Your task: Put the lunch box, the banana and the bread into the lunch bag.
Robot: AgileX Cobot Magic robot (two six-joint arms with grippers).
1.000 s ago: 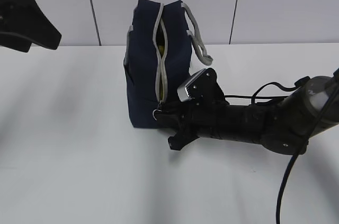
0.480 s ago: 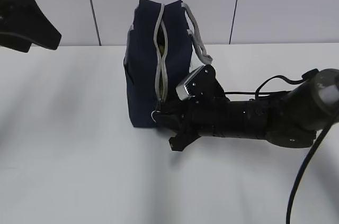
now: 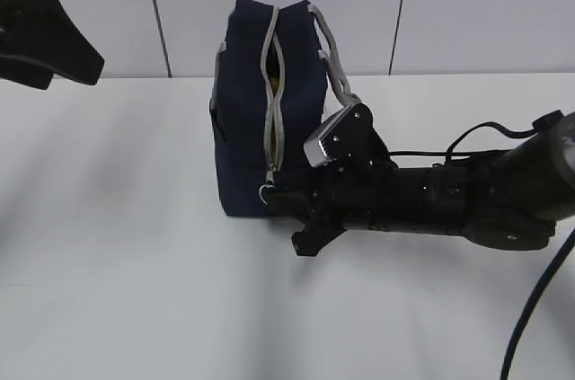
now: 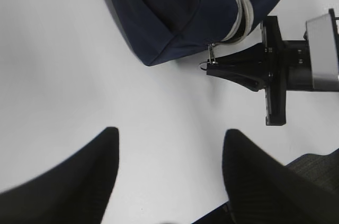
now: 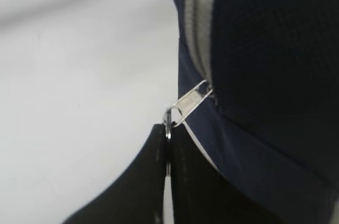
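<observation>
We think most of the job is done. Our right pincer (image 5: 168,144) pinches the ring pull (image 5: 170,118) low on the lunch bag (image 3: 247,119), at 12 o'clock on the desk (image 3: 135,290). Our left pincer (image 4: 169,176) is spread. Yellow peeks through the zipper (image 3: 272,83); the rest is hidden.

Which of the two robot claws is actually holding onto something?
The right gripper, reaching in low beside the tall dark navy fabric lunch bag, is pinched shut on its small metal ring pull. The left gripper hangs open above the white table, touching nothing.
</observation>
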